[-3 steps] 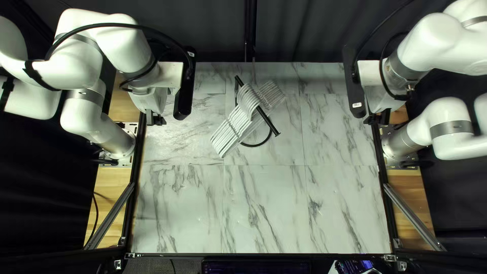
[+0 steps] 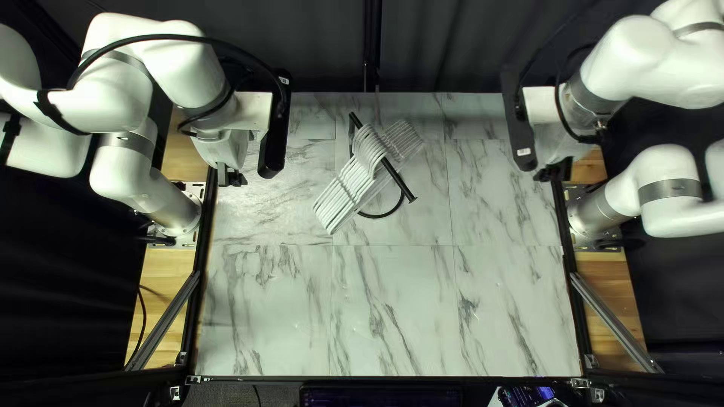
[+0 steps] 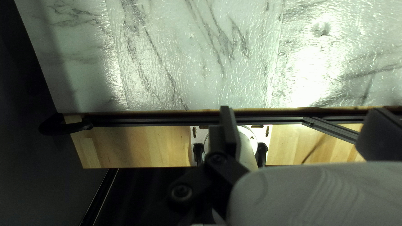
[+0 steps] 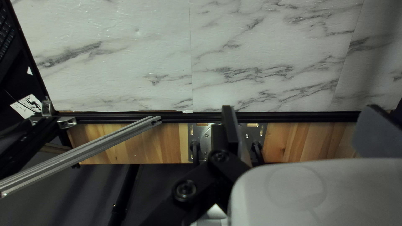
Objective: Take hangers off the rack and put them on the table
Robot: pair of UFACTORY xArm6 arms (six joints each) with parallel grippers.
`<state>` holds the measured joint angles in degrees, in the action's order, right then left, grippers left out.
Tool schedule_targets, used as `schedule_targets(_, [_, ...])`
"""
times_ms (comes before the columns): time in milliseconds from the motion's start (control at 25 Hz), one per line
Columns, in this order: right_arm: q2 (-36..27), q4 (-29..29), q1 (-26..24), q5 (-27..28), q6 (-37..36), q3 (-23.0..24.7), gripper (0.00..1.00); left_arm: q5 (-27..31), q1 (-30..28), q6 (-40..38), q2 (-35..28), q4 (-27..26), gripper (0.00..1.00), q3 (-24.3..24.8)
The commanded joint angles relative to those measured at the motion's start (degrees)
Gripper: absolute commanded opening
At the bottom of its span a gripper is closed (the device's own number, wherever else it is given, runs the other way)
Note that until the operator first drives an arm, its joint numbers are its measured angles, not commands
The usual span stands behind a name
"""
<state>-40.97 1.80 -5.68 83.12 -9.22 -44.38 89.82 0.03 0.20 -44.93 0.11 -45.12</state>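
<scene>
1. With 12 o'clock at the desk's (image 2: 388, 309) far edge by the curtain (image 2: 324, 53), the hangers (image 2: 367, 147) sit a bit past 11 from the middle. They're all bunched up on the rack (image 2: 397, 181), none lying separately on the desk.
2. The rack's black bar slants from 11 down to 5 o'clock, crossing the white bunch. One side of the hangers fans out toward 7 or 8, the other toward 1 or 2; a curved black piece of the rack shows around 5.
3. Our left hand (image 2: 231, 178) is over by 10 o'clock, above the desk's side edge, well apart from the hangers, which lie toward 3 from it. In its wrist view the two fingers (image 3: 229, 132) stand wide apart with nothing held. Past them we see the black rail (image 3: 155, 120), a wooden strip (image 3: 138, 144) and our arm's base.
4. Our right hand (image 2: 553, 173) hangs near 2 o'clock at the opposite side edge, with the hangers toward 9 from it. Its fingers (image 4: 230, 132) are spread as well, gripping nothing, over a similar rail and wooden strip; a silver brace (image 4: 79, 152) slants up to the rail beside them.
</scene>
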Motion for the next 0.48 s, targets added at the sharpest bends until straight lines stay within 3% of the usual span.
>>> schedule_targets(40, [1.9, -0.2, -1.2, -4.8, -1.6, -0.3, 1.00, 0.0, 0.0, 0.0, 0.0, 0.0, 1.00, 0.0])
schedule_targets(200, [1.8, -1.5, -1.4, -8.2, -0.9, 0.1, 1.00, 0.0, 0.0, 0.0, 0.0, 0.0, 1.00, 0.0])
schedule_targets(480, [-2.5, -5.2, -4.2, -21.0, -4.8, 6.9, 1.00, 0.0, 0.0, 0.0, 0.0, 0.0, 1.00, 0.0])
